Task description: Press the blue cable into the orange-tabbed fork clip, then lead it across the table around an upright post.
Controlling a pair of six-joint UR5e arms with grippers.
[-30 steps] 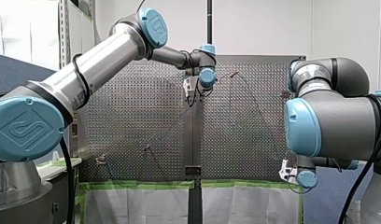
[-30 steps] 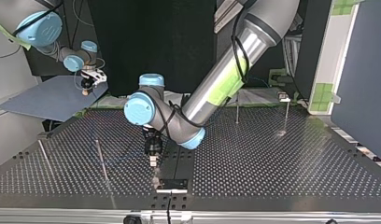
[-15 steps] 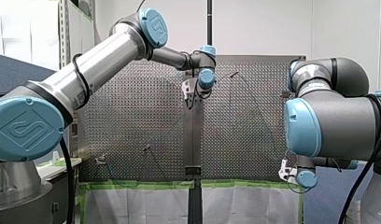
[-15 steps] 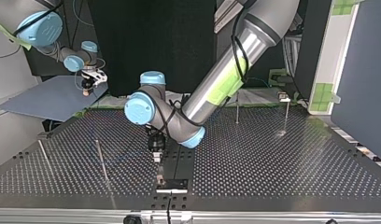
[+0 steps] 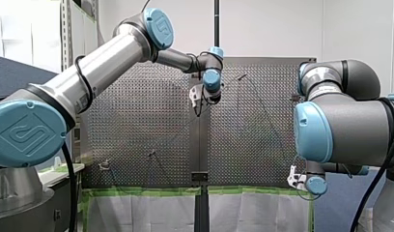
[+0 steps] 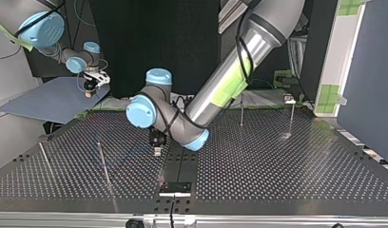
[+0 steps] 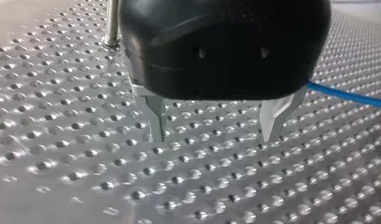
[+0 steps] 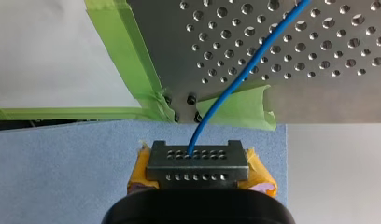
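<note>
Following the blue cable point(image 8: 235, 79) outward from its held end: pinched between the closed, yellow-padded fingers point(image 8: 259, 169) of the right gripper point(image 8: 197, 156), off the taped corner of the tabletop point(image 8: 328, 93), then up onto the perforated metal and away across it. Seen from the left wrist, lies along the tabletop just outside one metal finger of the left gripper point(image 7: 213, 137), running off sideways from that finger rather than through the gap. Holds nothing there, with fingers point(image 7: 272, 119) spread wide and tips just above bare holes. Puts the left gripper much the nearer to the slack run, over the tabletop's middle in the top view, with the right gripper off at the corner as anchor. Probably calls for a sideways shift toward the cable, so that its long axis crosses the gap, before closing. Leaves an upright post point(image 7: 113, 21) on the opposite side, beyond the other finger. Cannot pick out the orange-tabbed fork clip with any certainty.
</note>
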